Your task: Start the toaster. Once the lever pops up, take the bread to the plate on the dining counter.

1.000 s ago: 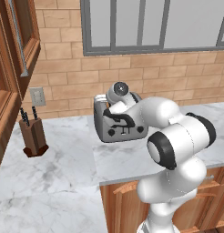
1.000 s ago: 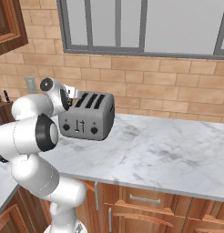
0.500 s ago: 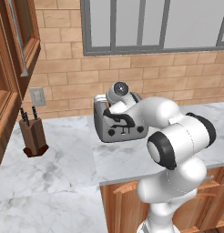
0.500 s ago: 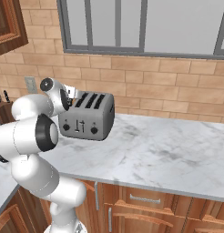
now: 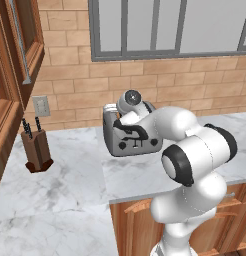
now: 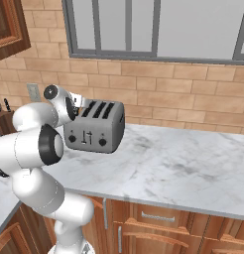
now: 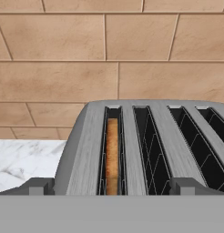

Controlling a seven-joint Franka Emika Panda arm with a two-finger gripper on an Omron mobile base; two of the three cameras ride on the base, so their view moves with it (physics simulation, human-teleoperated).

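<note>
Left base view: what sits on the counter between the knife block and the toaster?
Nothing. Between the knife block and the toaster there is bare marble counter in the left base view, with brick wall behind it.

You are looking at a toaster showing a brushed, matt grey metal shell with fine streaks along its top, and a bread slice sitting rough and tan in one slot. The counter is showing smooth white-grey veined marble with a faint sheen, over brown wood cabinets. Behind, a brick wall is looking matt and grainy, and a knife block is showing plain brown wood.
</note>
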